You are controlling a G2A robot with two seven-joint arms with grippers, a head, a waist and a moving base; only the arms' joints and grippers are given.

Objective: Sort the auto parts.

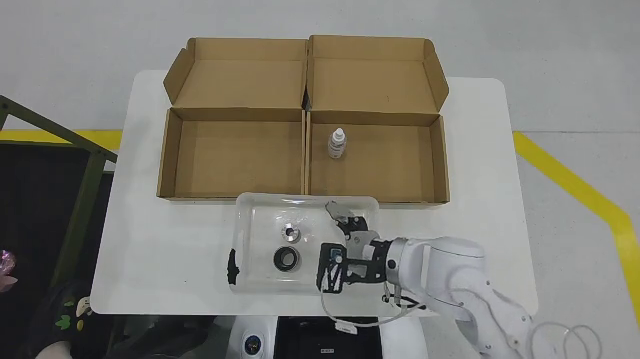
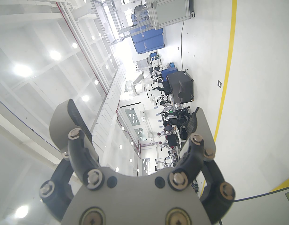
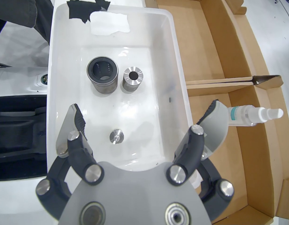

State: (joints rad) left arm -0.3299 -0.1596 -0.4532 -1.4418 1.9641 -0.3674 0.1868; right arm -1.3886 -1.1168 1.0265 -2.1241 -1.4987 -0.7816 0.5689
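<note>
Auto parts: three metal pieces sit in a white bin [image 1: 245,221] at the lower centre of the top view.
Black bearing sleeve [image 3: 102,74]: upright, open end up, just beside the silver bushing [image 3: 133,78], not touching it.
Small silver disc [image 3: 116,136]: flat on the bin floor, apart from that pair.
Right claw [image 3: 145,106]: fingers spread wide, holding nothing, over the bin's right end.
Left claw [image 2: 133,112]: fingers apart, empty, aimed into the room.
Cardboard boxes: left box [image 1: 232,159] and right box [image 1: 400,164], lids open, side by side just above the bin.
Spray bottle [image 1: 339,142]: stands in the right box.
Table [image 1: 480,109]: white, carries everything.
</note>
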